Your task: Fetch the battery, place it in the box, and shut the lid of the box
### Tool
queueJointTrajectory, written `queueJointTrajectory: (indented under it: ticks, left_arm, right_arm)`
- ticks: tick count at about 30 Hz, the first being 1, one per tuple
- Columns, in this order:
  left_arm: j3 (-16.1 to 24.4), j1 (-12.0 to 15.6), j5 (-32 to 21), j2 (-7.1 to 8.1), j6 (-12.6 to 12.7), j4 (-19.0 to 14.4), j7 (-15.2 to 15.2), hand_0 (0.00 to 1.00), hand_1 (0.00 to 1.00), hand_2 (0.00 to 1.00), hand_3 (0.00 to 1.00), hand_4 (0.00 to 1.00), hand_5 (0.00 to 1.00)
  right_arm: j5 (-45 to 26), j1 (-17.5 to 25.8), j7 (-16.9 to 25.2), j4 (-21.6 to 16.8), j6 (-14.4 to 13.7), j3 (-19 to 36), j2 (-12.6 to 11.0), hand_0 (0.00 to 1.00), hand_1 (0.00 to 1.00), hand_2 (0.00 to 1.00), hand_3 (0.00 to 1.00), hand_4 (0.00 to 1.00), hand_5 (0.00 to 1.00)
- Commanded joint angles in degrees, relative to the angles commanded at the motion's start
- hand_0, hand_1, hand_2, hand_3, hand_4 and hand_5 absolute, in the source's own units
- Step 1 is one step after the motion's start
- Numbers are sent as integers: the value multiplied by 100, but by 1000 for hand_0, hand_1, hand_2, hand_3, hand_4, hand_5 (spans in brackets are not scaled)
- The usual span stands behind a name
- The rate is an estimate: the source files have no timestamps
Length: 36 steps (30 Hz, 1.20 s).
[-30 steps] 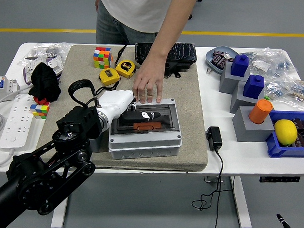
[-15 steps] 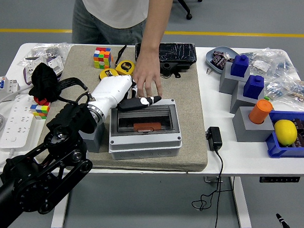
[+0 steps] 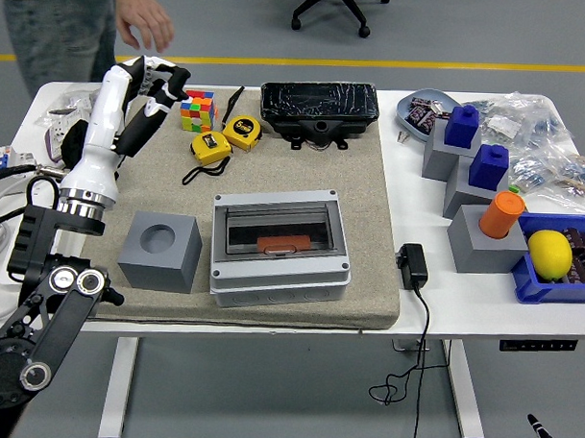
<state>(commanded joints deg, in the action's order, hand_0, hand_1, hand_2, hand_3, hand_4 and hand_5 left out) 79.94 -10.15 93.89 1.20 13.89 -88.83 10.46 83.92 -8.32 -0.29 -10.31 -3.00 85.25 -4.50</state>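
A: Table (image 3: 433, 310), mat (image 3: 371, 183)?
B: Grey box (image 3: 280, 247) mid-mat, lid down; orange battery (image 3: 282, 244) inside behind clear window. Grey block (image 3: 160, 252) just left.
A: Left hand (image 3: 148, 94)?
B: Raised at far left near cube (image 3: 196, 111), fingers loosely spread, holding nothing. Person's hand (image 3: 146, 22) above it.

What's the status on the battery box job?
Left hand raised at far-left, fingers relaxed, empty; right hand just in view at bottom right. Box lid shut, orange battery inside. Person's hand withdrawn beyond the table; nothing obstructing.
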Motion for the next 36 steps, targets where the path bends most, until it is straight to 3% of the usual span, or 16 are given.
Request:
queueJointTrajectory:
  ticks: [1,2,7,8,12,19,20,22,25,26,31,32,36]
  left_arm:
    - [61,39,-223,-6,-49,6,83,508,699,704,685,998,998]
    - [172,116,-447,-14,-139,30,162,773,888,869,819,998,998]
    - [459,370,-1676,4,-495,162,322,773,888,869,819,998,998]
    - [487,411,-1899,8,-555,178,328,854,949,918,899,998,998]
    - [602,609,-2868,13,-901,220,329,854,949,918,899,998,998]
    - [740,894,-4581,157,-1168,235,131,856,932,900,892,998,998]
    - [778,933,-4916,171,-1194,227,86,784,847,830,827,998,998]
    - [846,994,-5257,186,-1244,205,19,784,847,830,827,998,998]
    - [958,1057,-4816,213,-1062,128,-5,784,847,830,827,998,998]
    - [980,1070,-4555,222,-978,109,-10,715,753,745,748,998,998]
    - [1095,1171,-3391,218,-546,72,22,715,753,745,748,998,998]
    - [1116,1196,-3168,203,-495,80,44,675,714,693,712,998,998]
    - [1179,1250,-2330,178,-421,107,50,675,714,693,712,998,998]
  right_arm:
    - [0,-3,-1,0,0,2,1,948,836,753,794,998,998]
    - [-7,-13,-1,0,1,-10,0,948,836,753,793,998,998]
    - [-1,-50,-10,0,8,-24,-19,948,836,753,793,998,998]
    - [3,-52,-11,0,9,-23,-23,947,836,753,793,998,998]
    - [78,-52,-31,0,14,13,-38,947,836,753,793,998,998]
    - [82,-109,-36,0,42,-104,13,947,835,754,793,998,998]
    - [119,-114,-46,0,45,-86,27,947,835,754,792,998,998]
    - [126,-83,-44,0,42,-77,54,947,835,754,792,998,998]
    - [217,1,-62,0,37,-31,73,947,835,754,792,998,998]
    - [225,27,-63,0,36,-31,74,947,835,753,792,998,998]
    - [253,234,-37,0,35,-16,108,947,835,753,792,998,998]
    - [275,287,-32,0,38,4,121,947,835,754,793,998,998]
    - [268,396,-11,0,54,-43,148,947,835,754,793,998,998]
